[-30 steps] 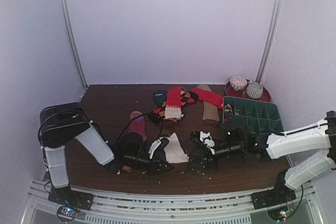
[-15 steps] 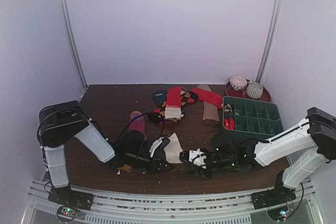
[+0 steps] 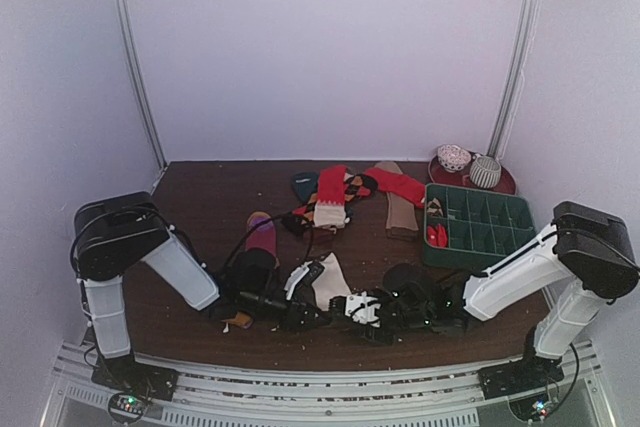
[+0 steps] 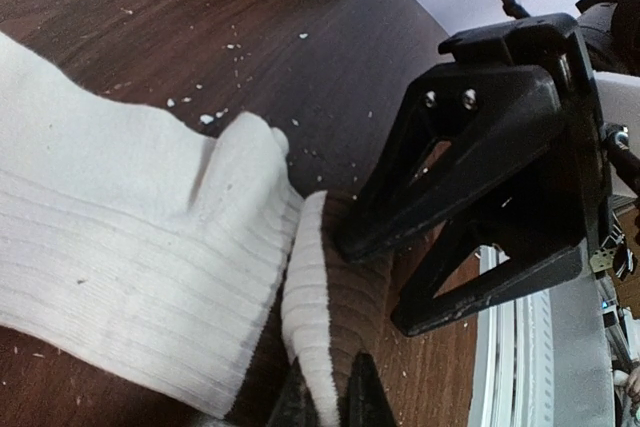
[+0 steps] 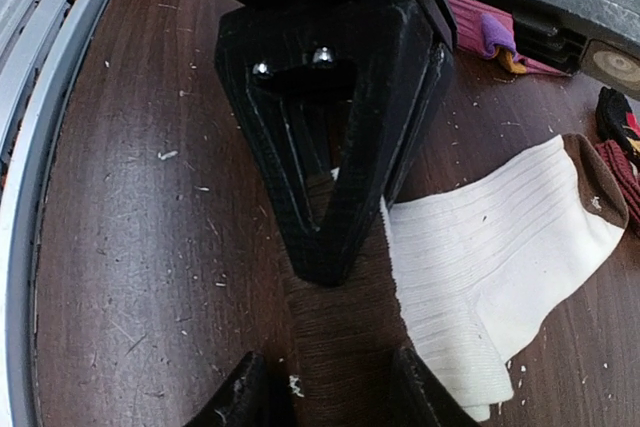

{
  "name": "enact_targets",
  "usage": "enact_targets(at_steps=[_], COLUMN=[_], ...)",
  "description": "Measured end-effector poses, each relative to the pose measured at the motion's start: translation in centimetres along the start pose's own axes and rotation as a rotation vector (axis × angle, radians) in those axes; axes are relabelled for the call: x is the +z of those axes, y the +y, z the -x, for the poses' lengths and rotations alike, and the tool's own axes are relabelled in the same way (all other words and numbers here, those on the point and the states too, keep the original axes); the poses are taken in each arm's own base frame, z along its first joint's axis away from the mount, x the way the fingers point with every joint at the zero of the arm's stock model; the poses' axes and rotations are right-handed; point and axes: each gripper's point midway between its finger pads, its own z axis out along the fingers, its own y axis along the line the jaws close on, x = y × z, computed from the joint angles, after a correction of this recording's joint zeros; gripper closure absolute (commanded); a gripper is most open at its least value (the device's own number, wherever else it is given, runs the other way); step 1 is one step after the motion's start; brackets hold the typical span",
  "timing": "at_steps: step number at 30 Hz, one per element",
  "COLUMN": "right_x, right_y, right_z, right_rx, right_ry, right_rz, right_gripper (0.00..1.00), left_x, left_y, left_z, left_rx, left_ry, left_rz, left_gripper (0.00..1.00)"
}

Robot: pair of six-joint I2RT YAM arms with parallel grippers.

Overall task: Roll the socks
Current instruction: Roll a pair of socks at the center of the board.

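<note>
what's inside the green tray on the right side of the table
In the green tray, something red sits in a near-left compartment. Most other compartments look empty, though their walls hide some floors.

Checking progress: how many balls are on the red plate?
2: a spotted ball on the left side of the plate, and a grey striped ball just right of it. More may be hidden behind them.

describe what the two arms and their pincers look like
Both arms have white link covers with bulky black joint housings and black cables looping along them. The left arm and right arm stand on black bases bolted to a silver rail. Each pincer, left pincer and right pincer, is matte black; its fingers are triangular open frames fixed with two small screws.
</note>
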Motion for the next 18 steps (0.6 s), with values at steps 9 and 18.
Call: enact_targets(at_steps=[9,18], right_x=[0.8,1.4], right_y=[-0.9,-1.2], right_z=[-0.5,-0.4], right_rx=[0.006,0.101], right_ry=[0.009,0.026], right_rz=[-0.061,-0.069], right_gripper=[0.74,0.87], left_x=[0.0,0.0], left_y=[0.0,0.1], left_z=[-0.1,0.3], left_rx=[-0.005,0.011], left_ry=[0.009,0.018], left_rz=[0.001,0.01], left_gripper=[1.0,0.81])
